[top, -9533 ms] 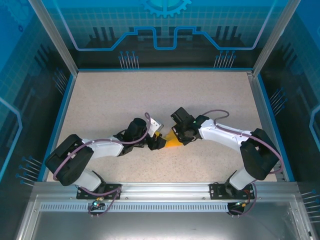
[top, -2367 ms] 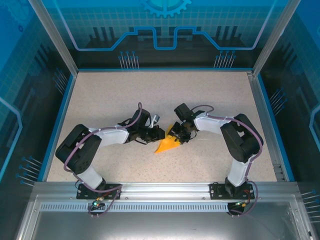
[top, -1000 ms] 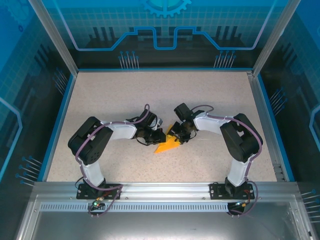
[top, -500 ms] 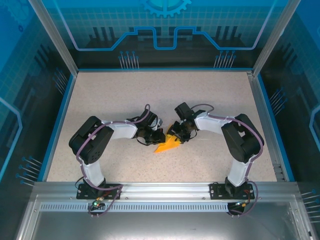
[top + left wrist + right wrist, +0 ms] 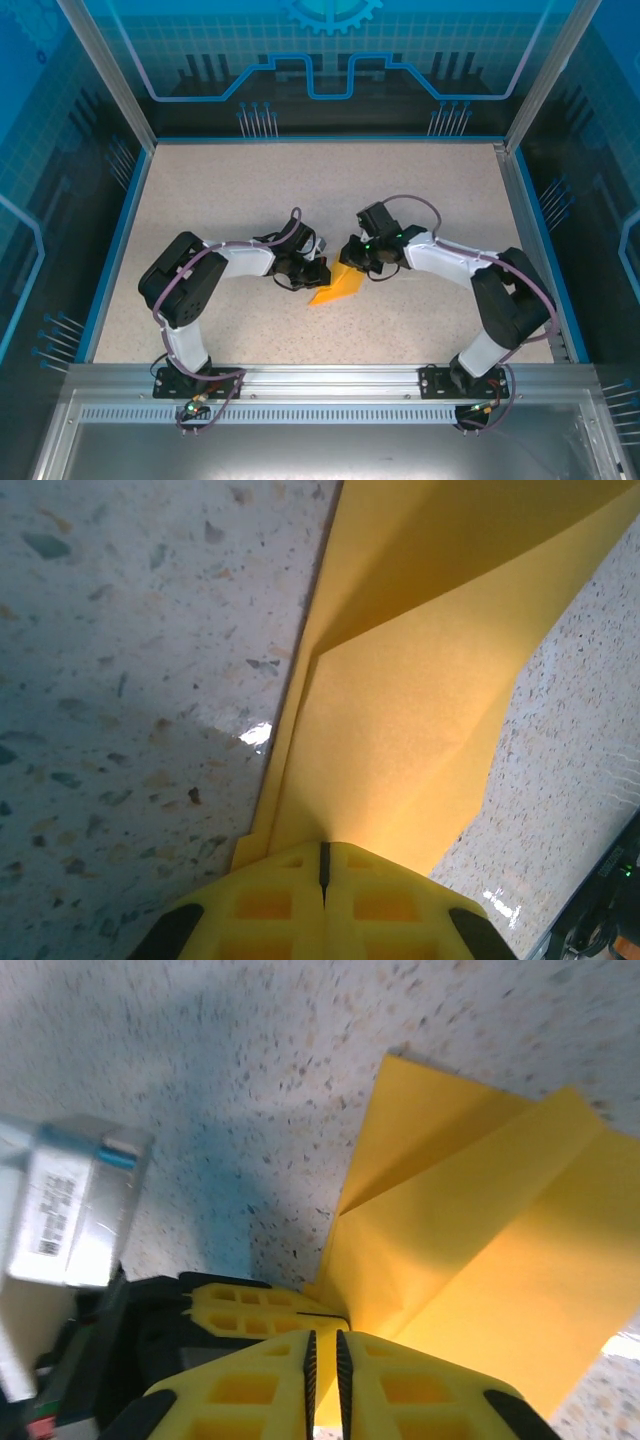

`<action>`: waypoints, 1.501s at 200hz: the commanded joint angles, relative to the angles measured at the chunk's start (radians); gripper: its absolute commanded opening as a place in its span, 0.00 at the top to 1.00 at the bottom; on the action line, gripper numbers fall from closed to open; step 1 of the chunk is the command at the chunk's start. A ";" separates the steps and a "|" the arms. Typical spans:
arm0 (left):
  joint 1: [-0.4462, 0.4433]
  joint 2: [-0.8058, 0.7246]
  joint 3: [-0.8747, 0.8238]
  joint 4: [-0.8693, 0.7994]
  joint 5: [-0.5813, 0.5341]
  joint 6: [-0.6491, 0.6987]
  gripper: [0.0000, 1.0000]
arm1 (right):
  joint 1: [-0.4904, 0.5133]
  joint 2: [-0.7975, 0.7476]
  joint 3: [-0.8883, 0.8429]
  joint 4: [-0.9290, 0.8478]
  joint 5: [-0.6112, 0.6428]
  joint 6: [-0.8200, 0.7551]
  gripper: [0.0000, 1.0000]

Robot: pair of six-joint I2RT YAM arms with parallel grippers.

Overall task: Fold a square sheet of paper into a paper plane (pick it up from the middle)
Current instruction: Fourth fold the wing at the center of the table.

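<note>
Here the left tool (image 5: 322, 848) and right tool (image 5: 323, 1335) each clamp the folded yellow paper (image 5: 337, 288) on the tabletop (image 5: 250, 190).

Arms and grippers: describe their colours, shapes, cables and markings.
The left arm and right arm have white link shells between bulky black joint housings, with grey-purple cables looping alongside. The left gripper and right gripper carry blocky yellow fingers with recessed square pockets and dark ribbed inner faces. The left wrist bears a silver labelled box.

Folded orange paper (image 5: 337, 287) on speckled table (image 5: 250, 190)
</note>
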 commanded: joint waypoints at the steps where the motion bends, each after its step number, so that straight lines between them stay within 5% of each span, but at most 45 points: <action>1: -0.005 0.050 -0.011 -0.088 -0.042 0.018 0.97 | 0.019 0.045 -0.021 0.085 -0.041 -0.042 0.87; 82: -0.005 0.055 -0.009 -0.112 -0.067 0.017 0.98 | 0.015 0.156 -0.038 0.148 -0.069 -0.044 0.90; 201: -0.004 0.058 -0.018 -0.133 -0.081 0.012 1.00 | -0.072 0.049 -0.172 0.231 -0.037 -0.059 0.90; 300: -0.005 0.058 -0.006 -0.143 -0.085 0.013 1.00 | 0.038 0.110 -0.134 0.277 -0.073 -0.055 0.90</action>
